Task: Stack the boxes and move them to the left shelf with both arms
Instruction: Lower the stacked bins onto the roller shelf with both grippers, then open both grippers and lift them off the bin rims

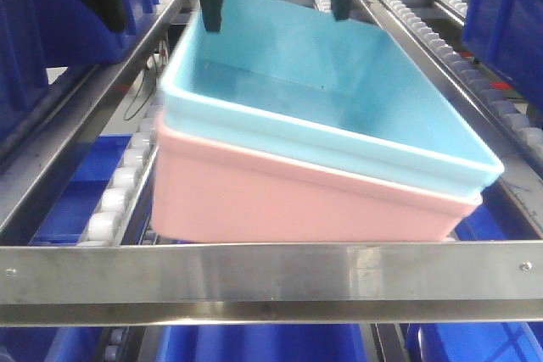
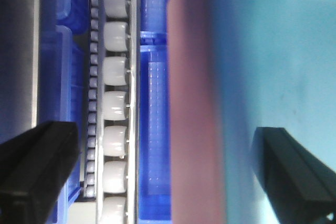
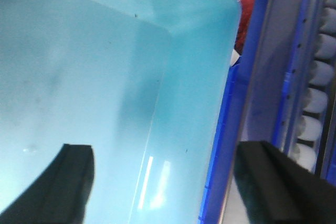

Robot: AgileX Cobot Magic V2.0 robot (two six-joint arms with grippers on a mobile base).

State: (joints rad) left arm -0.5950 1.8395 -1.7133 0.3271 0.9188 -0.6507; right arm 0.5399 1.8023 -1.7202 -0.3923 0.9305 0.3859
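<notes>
Nearest the front camera ran the shelf's flat steel crossbar, and just behind it sat my two stacked bins. My blue bin was nested inside the pink bin, its rim riding just above the pink rim, and the pair sat tilted between the two sloping roller rails, the left rail touching or nearly touching the pink bin's corner, the right rail farther off. Dark blue crates stood on both sides and below the rails.

My left gripper straddled the stack's left wall: one finger hung outside, beyond the rollers and apart from the pink wall, the other sat inside the blue bin. Those jaws were wide, with clear space between the outer finger and the wall, so nothing was pinched.

My right gripper straddled the blue bin's right wall the same way, one finger inside the bin and one outside above a blue crate edge. Those jaws were also wide and gripped nothing that I could see.

From the front, both grippers showed as dark blurred shapes at the stack's far rim.
</notes>
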